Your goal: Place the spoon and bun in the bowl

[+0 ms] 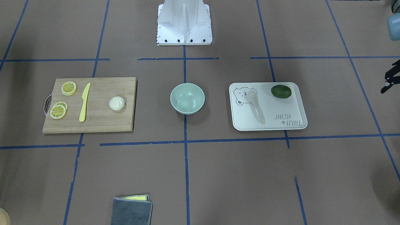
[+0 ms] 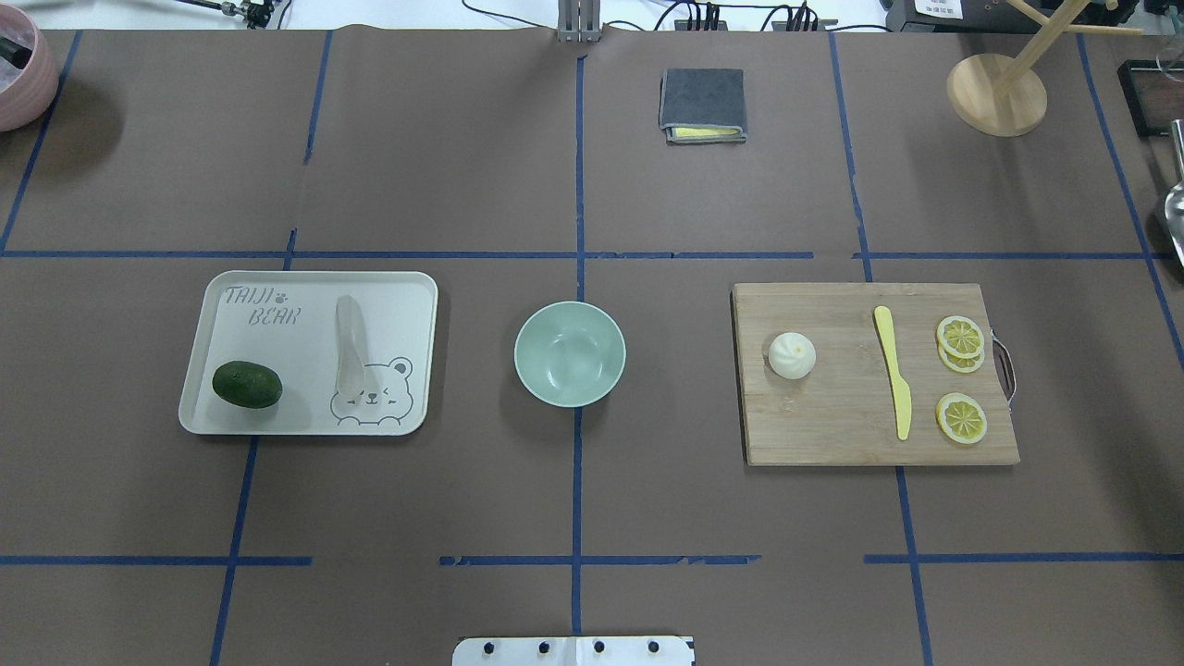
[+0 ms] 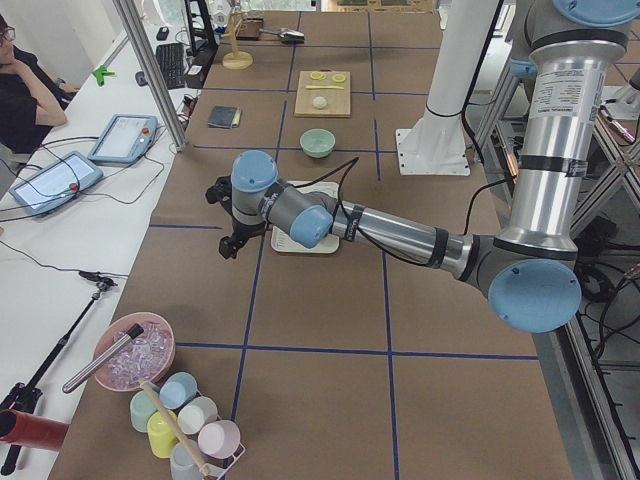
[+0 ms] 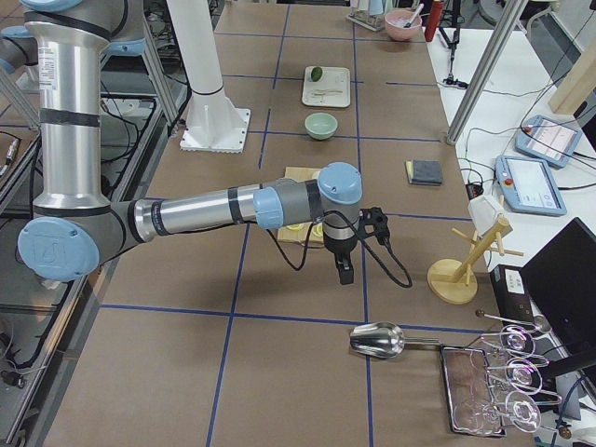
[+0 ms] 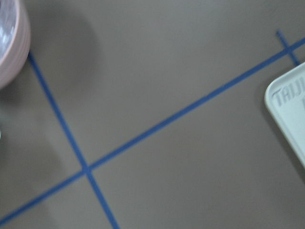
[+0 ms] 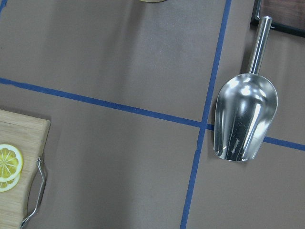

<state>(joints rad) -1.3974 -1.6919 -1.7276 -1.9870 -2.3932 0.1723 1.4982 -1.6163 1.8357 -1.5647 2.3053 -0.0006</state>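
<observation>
The pale translucent spoon (image 1: 256,106) lies on the off-white bear tray (image 1: 293,103), scoop toward the robot; it also shows in the overhead view (image 2: 350,347). The cream-white bun (image 1: 117,103) sits on the wooden cutting board (image 1: 100,118). The mint-green bowl (image 1: 187,98) stands empty between tray and board. My left gripper (image 3: 230,245) hangs above the table beyond the tray's outer side, far from the spoon; only a black edge of it (image 1: 389,82) shows in the front view. My right gripper (image 4: 345,273) hangs past the board's outer end. Both are open.
A dark green fruit (image 1: 281,91) lies on the tray. A yellow knife (image 1: 84,102) and lemon slices (image 1: 58,111) lie on the board. A folded grey cloth (image 2: 702,104), a wooden rack (image 2: 997,92), a metal scoop (image 6: 245,119) and a pink bowl (image 5: 9,43) sit near the table's edges.
</observation>
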